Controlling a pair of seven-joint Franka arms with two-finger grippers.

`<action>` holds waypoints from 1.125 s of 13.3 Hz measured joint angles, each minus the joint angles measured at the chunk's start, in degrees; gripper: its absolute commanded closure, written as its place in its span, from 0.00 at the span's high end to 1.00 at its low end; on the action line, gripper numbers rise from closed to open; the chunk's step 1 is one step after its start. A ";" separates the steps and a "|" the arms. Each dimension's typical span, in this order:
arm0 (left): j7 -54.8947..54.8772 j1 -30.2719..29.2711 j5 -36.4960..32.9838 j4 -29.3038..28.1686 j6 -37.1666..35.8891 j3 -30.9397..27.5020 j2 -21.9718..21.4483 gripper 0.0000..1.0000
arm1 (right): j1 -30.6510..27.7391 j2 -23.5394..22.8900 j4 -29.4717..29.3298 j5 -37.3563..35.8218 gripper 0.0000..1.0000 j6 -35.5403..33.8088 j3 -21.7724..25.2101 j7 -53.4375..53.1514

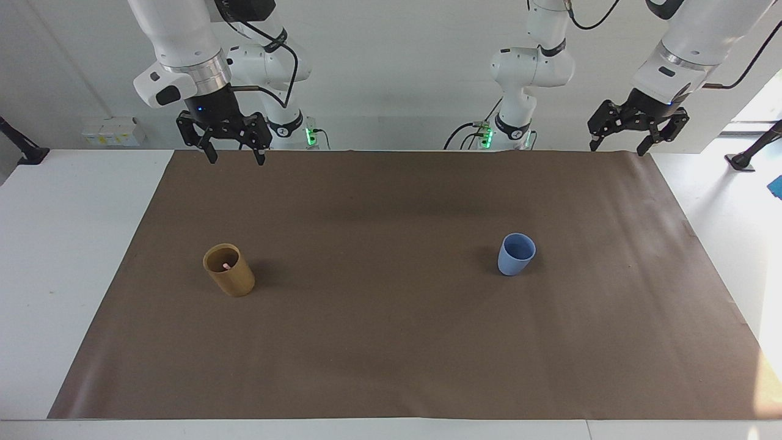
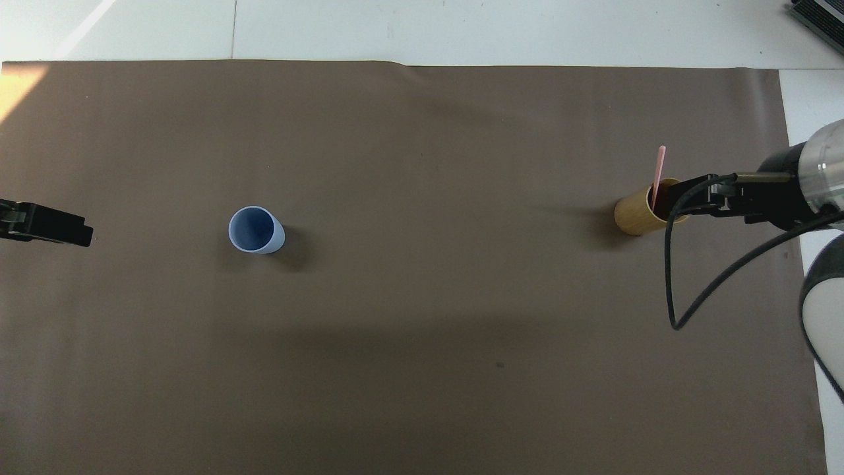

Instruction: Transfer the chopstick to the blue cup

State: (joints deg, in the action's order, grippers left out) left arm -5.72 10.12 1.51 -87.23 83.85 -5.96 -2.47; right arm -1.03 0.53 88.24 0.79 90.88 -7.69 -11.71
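Note:
A thin pale pink chopstick (image 2: 659,166) stands in a tan bamboo-coloured cup (image 1: 229,278) toward the right arm's end of the table; in the facing view only its tip (image 1: 226,266) shows inside the cup. The tan cup also shows in the overhead view (image 2: 634,214). The light-blue cup (image 1: 515,254) stands upright and empty toward the left arm's end, and shows in the overhead view too (image 2: 255,230). My right gripper (image 1: 233,156) is open, raised high over the mat's edge by the robots. My left gripper (image 1: 616,145) is open, raised over the mat's corner by the robots.
A brown mat (image 1: 391,342) covers most of the white table (image 1: 67,244). Small white boxes (image 1: 113,131) sit at the table's edge by the right arm. The right arm's black cable (image 2: 686,277) hangs over the mat beside the tan cup.

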 measured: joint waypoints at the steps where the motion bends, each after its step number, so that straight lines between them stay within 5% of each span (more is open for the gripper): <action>1: 0.00 0.00 0.00 -0.03 0.00 0.00 0.00 1.00 | 0.00 0.00 0.02 0.01 1.00 0.00 0.00 0.00; 7: 0.72 0.00 0.12 -3.85 5.40 0.57 -0.01 1.00 | 0.00 0.00 0.04 0.01 1.00 0.62 0.00 0.00; 15: 9.77 0.91 4.46 -20.02 25.63 1.97 0.59 1.00 | 0.00 0.00 0.07 0.01 1.00 0.71 0.00 0.00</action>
State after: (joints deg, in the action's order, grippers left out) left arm 4.05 11.03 5.97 -107.25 109.48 -3.99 -1.88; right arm -1.03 0.53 88.32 0.80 91.59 -7.69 -11.71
